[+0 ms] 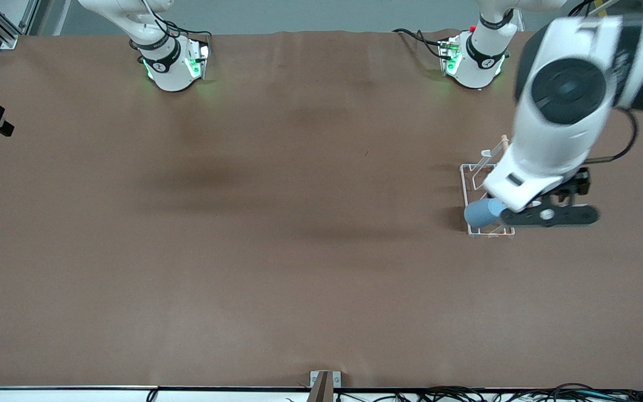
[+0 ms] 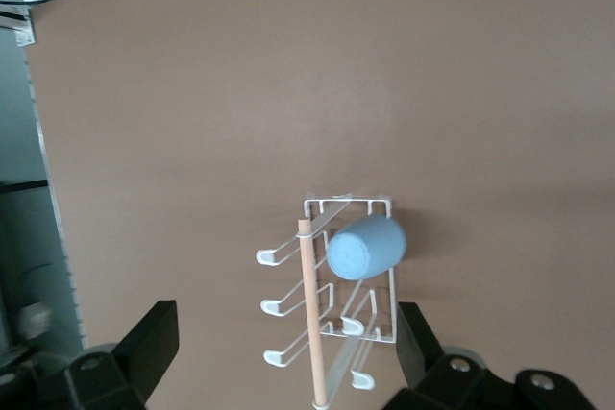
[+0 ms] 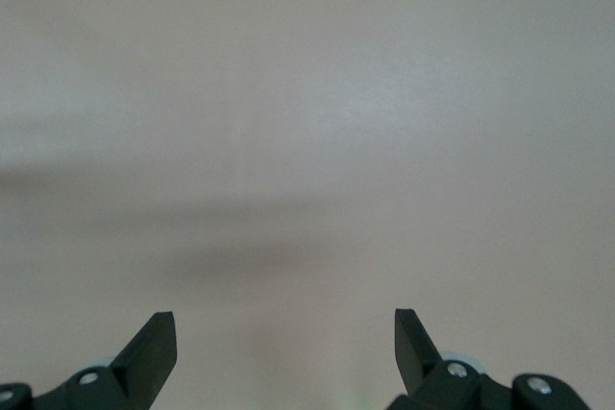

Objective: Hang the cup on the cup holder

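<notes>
A robotics lab: two arm bases [image 1: 173, 64] bolted to a brown-covered table [image 1: 243, 223].

Lighting's pretty even and soft from overhead, nothing harsh on the brown surface [image 1: 299, 251], just a few broad smudgy shadows across its middle. The left arm's wrist housing looks smeared with blur in the front view. Green glow spills around both arm bases. From the left wrist, the cup [image 2: 366, 247] and cup holder [image 2: 327, 304] under the left hand [image 2: 283, 348] are crisp. The right wrist view is washed out, pale and hazy, with one soft dark band.
</notes>
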`<state>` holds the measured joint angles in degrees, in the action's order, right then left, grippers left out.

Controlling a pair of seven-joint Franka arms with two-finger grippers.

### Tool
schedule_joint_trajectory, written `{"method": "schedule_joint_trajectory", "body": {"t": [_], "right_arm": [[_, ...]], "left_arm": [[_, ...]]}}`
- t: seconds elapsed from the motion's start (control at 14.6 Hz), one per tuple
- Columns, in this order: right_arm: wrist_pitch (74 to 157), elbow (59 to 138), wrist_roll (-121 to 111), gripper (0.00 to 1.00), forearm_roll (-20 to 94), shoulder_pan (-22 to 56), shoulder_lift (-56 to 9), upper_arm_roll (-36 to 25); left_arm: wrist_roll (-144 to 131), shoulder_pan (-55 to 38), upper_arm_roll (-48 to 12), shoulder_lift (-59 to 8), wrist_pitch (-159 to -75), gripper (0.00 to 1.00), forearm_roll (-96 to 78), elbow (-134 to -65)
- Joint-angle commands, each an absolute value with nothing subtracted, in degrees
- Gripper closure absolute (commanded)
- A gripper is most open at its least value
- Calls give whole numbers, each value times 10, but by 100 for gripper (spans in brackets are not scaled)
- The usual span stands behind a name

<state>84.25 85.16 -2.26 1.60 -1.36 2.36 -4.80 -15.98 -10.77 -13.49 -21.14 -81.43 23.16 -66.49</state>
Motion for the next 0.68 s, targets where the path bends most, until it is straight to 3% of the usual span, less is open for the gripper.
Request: {"method": "schedule_joint_trajectory", "body": {"t": [0.0, 0.62], "right_arm": [[841, 844, -21, 0, 4, -8, 19, -49], [842, 846, -14, 1, -8, -1, 19, -48]], "left_arm": [[-166, -105, -137, -169, -824, 0, 195, -682], [-97, 2, -137, -81, -812, 0, 27, -699]]}}
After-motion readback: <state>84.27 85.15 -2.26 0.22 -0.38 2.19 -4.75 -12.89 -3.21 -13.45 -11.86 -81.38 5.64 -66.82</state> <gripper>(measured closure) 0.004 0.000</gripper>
